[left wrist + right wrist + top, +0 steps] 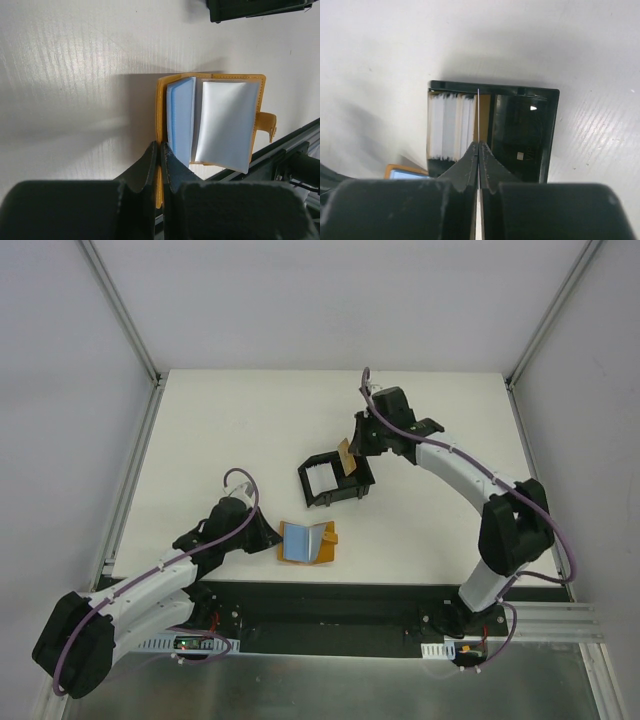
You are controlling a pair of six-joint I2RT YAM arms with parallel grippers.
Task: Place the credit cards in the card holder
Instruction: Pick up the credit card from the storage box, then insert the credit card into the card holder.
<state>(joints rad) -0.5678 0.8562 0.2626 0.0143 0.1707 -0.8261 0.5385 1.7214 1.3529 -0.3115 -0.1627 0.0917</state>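
The black box of cards sits mid-table, a row of white cards along its left side. My right gripper (352, 452) is shut on a tan-orange credit card (345, 454) that stands tilted over the box's far right corner. In the right wrist view the credit card (478, 112) shows edge-on as a thin line between the shut fingers, over the black box (551, 135) just right of the white cards. My left gripper (160, 145) is shut on the cover edge of the open tan-orange card holder, which lies flat with blue and white sleeves showing.
The card holder lies near the table's front edge, just beyond the black base plate (330, 605). A corner of the black box (250, 7) shows at the top of the left wrist view. Metal frame rails run along both sides of the table.
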